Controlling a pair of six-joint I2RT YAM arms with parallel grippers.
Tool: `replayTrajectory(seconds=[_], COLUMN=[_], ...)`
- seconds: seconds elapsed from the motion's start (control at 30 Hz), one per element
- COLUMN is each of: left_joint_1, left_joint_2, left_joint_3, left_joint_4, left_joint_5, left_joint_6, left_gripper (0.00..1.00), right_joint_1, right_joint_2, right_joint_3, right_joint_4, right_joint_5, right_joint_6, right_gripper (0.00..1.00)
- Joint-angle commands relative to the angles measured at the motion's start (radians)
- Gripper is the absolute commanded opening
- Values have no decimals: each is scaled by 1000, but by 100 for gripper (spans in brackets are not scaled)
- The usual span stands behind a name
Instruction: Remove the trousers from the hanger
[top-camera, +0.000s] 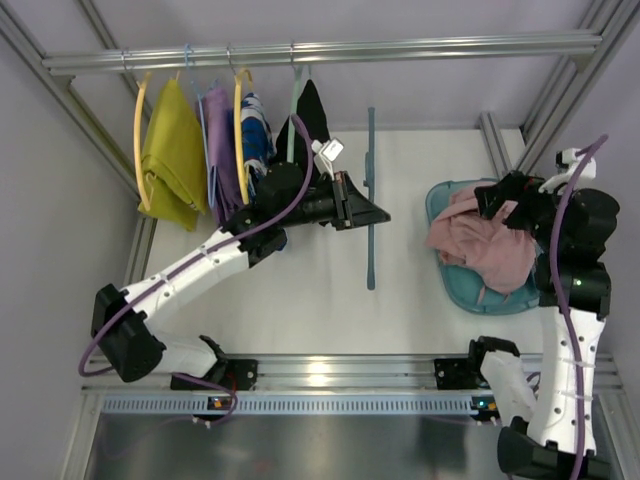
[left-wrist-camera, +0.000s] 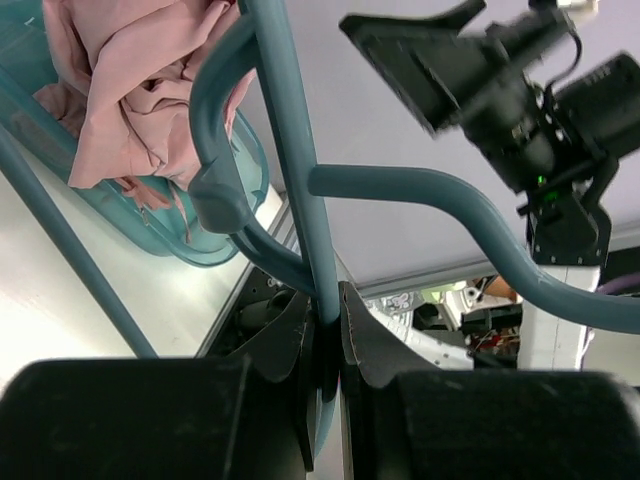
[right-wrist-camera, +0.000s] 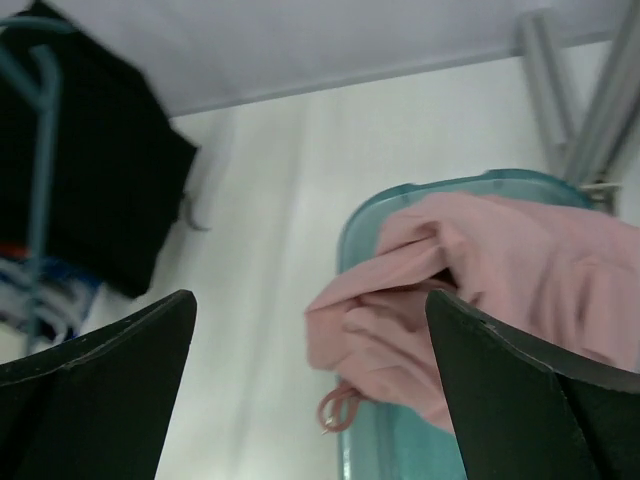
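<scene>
White table (top-camera: 300, 300) below a clothes rail (top-camera: 320, 50); the hanger (top-camera: 370, 250) runs lengthwise from near edge toward rail, bare, its bar pinched by the left gripper (left-wrist-camera: 330, 320); trousers (top-camera: 480, 245) heaped in the tub (top-camera: 500, 302), well apart rightward, beneath the spread right gripper (top-camera: 497, 200), the nearer arm; only the left wrist view shows the pinch.

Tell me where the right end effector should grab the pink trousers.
Pinch the raised fold of the trousers spilling over the tub rim, coming straight down from above. The heap is soft and bunched, and the tub wall likely blocks a sideways approach.
</scene>
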Motion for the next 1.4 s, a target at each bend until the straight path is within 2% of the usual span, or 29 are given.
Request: replayTrajectory(seconds=[0.0,0.1,0.17,0.33,0.5,0.67,0.87,0.97,1.07,1.17,1.2,1.27,1.3,1.37], left_joint_1=[-15,-27,-47,-105,-151,-184,-188,-193,-199,-204,-202,-202,-202,-204], left_joint_2=[20,49,63,133,209,262,305,322,331,330,330,316,311,287], left_joint_3=[65,77,98,140,200,230,295,322,336,333,329,318,307,296], left_joint_4=[121,149,149,144,99,92,83,77,79,75,71,57,51,31], left_joint_5=[-63,-106,-137,-253,-306,-324,-330,-327,-324,-321,-321,-330,-332,-339], left_joint_6=[-60,-91,-96,-116,-130,-125,-126,-125,-123,-117,-116,-102,-99,-75], left_gripper=[0,0,0,0,0,0,0,0,0,0,0,0,5,24], right_joint_1=[-13,-12,-7,2,42,170,370,401,407,409,409,409,409,409], right_joint_2=[-63,-144,-180,-209,-184,-168,-166,-169,-174,-171,-175,-180,-184,-189], right_joint_3=[9,-66,-104,-158,-178,-190,-241,-269,-283,-275,-272,-255,-247,-229], right_joint_4=[-96,-21,7,80,94,62,18,34,74,87,94,100,100,108], right_joint_5=[-343,-497,-536,-617,-651,-630,-484,-442,-432,-433,-433,-433,-430,-427], right_joint_6=[15,122,176,237,244,210,178,169,190,196,193,193,199,215], right_gripper=[100,99,98,87,72,68,62,55,44,27,13,0,0,0])
